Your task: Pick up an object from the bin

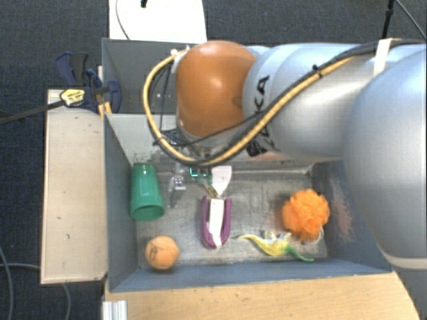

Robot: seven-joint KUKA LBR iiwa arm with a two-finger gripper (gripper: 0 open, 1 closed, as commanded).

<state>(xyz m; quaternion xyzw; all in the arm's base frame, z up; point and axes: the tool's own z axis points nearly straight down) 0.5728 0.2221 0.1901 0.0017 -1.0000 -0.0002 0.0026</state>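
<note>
At the far left of the grey metal bin [263, 202] a green plastic cup [146, 192] lies on its side, its open mouth toward the near wall. Near it, in the near-left corner, sits a small orange-brown ball [162, 253]. It is well apart from the arm. To their right, below the arm's rounded orange cover [210, 85], the jaws hang in the middle of the bin. They stand apart, with nothing between them, and the paler one is right above the far end of a purple and white elongated object [216, 222]. This object lies lengthwise from far to near on the bin floor. It is the thing closest to the jaws, so it seems the likeliest pick. It looks light and fairly stiff, with a smooth and perhaps slippery skin, though what it is made of cannot be told. A hold across its narrow width near the middle should grip better than one at the tapering near end. Further right, by the near wall, lies a thin yellow and green toy figure [275, 245]. It looks flimsy and would offer little to close on. Just beyond it on the right rests a fluffy orange pom-pom [305, 213], which looks soft and would likely squash under a grip.
</note>
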